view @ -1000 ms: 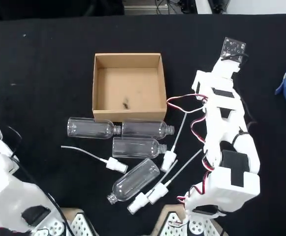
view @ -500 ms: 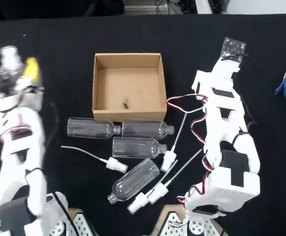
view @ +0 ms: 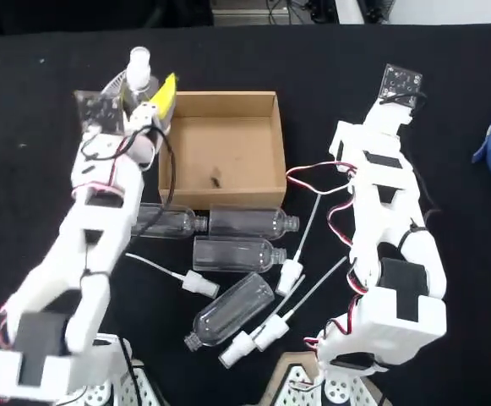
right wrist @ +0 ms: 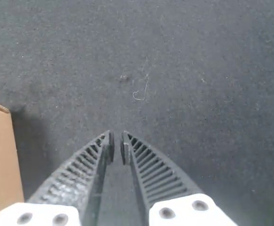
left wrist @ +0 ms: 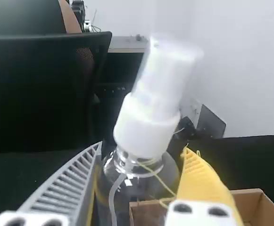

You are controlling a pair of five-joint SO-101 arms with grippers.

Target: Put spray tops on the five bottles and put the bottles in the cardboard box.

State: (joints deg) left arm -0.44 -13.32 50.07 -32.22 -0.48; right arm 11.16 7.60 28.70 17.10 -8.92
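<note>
Black tabletop [view: 51,51] carries one open cardboard box [view: 220,96]. Left tool [left wrist: 139,165] clamps an upright capped bottle [left wrist: 148,127] at the box's far left corner. Four uncapped bottles [view: 156,221] [view: 253,222] [view: 238,254] [view: 231,310] lie just before the box, loose spray tops [view: 201,284] [view: 290,272] [view: 266,332] [view: 237,349] among them. Right tool [right wrist: 116,141] sits nearly closed, empty.

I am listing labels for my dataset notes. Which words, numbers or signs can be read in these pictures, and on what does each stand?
None can be read. The four clear bottles on the table and the capped bottle in the left gripper carry no label. The cardboard box is plain; the dark spot on its floor is too small to tell.
</note>
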